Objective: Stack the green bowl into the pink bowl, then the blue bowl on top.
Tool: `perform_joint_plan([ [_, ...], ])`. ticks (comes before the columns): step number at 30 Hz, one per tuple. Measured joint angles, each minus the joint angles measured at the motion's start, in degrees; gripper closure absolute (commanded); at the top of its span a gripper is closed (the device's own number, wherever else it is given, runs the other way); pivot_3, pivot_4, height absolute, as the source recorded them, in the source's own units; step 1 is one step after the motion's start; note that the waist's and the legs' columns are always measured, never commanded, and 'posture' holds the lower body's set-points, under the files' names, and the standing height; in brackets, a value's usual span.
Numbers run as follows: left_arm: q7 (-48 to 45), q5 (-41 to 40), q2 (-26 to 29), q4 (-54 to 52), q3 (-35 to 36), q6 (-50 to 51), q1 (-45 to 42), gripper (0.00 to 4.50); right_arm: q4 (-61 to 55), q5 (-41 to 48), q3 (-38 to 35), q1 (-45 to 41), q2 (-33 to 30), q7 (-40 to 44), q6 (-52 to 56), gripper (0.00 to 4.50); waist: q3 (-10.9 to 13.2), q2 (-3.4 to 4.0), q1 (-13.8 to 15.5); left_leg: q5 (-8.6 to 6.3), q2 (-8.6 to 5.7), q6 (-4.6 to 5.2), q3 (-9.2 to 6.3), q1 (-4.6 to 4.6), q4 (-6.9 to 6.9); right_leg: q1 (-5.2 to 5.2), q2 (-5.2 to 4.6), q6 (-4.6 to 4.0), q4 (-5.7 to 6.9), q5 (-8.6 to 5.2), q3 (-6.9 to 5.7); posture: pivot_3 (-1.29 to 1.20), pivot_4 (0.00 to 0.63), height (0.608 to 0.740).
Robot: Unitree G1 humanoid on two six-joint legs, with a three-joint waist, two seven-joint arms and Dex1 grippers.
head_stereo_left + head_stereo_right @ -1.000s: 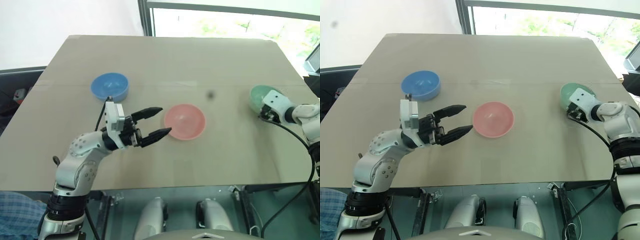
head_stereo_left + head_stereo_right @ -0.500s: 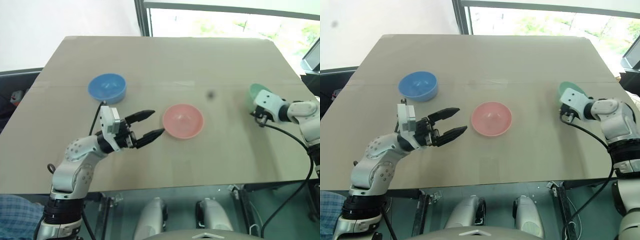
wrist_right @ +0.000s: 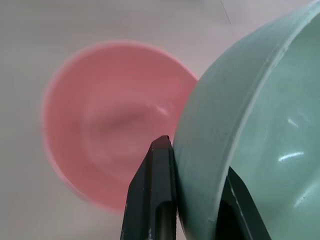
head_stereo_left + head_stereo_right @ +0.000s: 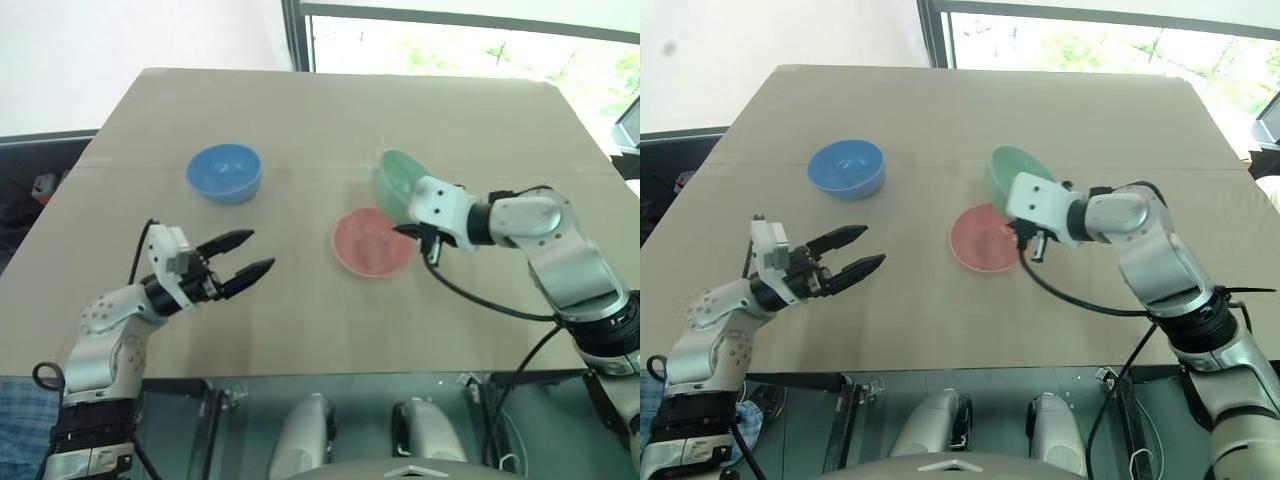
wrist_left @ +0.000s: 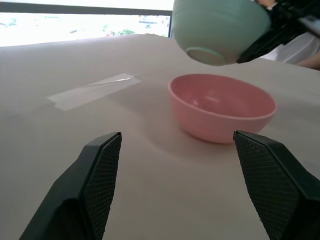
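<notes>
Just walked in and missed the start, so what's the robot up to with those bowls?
The right gripper is pinching the rim of the pale mint-green plastic bowl, holding it tilted in the air above the salmon-pink plastic bowl on the tan table. The sky-blue plastic bowl sits apart, untouched. The left gripper hovers open nearby.

bright daylight enters from the window (image 4: 470, 40) behind the table (image 4: 300, 120), washing it out. soft, faint shadows lie under the bowls. right wrist view: pink bowl (image 3: 110, 125) blurred, its edges smeared.
</notes>
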Motion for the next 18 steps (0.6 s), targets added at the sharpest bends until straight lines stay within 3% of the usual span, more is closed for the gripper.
perform_joint_plan([
  [5, -3.41, 0.03, 1.14, 3.16, 0.99, -1.73, -0.09, 0.71, -4.89, 0.03, 3.03, -0.68, 0.40, -0.41, 4.40, 4.42, -0.02, -0.03, 0.05, -0.01, -0.04, 0.02, 0.01, -0.02, 0.01, 0.00, -0.03, 0.01, 0.00, 0.00, 0.00, 0.00, 0.150, 0.740],
  [10, -5.04, 0.09, 1.34, 5.73, 1.95, -3.32, -1.04, 0.71, -7.98, 1.02, 4.11, -0.69, 0.34, -0.79, 6.32, 2.35, -0.02, -0.04, 0.00, 0.00, -0.02, 0.01, 0.03, -0.02, 0.01, -0.02, -0.01, 0.01, 0.03, 0.00, 0.01, 0.00, 0.150, 0.740],
  [11, -5.57, 0.14, 1.34, 6.16, 1.95, -3.64, -1.20, 0.71, -8.45, 1.15, 4.17, -0.69, 0.12, -0.86, 6.37, 1.59, -0.03, -0.05, -0.01, 0.00, -0.03, 0.01, 0.04, -0.02, 0.02, -0.02, -0.01, 0.01, 0.03, 0.00, 0.01, 0.00, 0.150, 0.740],
  [12, -5.83, 0.42, 1.34, 6.41, 1.95, -3.87, -1.20, 0.71, -8.57, 1.23, 4.23, -0.70, -0.07, -0.92, 6.43, 1.36, -0.04, -0.07, -0.02, 0.00, -0.03, 0.01, 0.03, -0.02, 0.02, -0.02, -0.01, 0.01, 0.03, 0.00, 0.01, 0.00, 0.150, 0.740],
  [18, -6.06, 0.48, 1.30, 6.57, 1.94, -4.31, -1.55, 0.71, -8.59, 5.41, 1.52, -1.86, -0.08, -0.81, 10.80, 1.27, -0.04, -0.07, 0.02, -0.01, -0.01, 0.01, 0.02, -0.02, 0.02, -0.02, -0.01, 0.01, 0.03, 0.00, 0.01, 0.00, 0.150, 0.740],
])
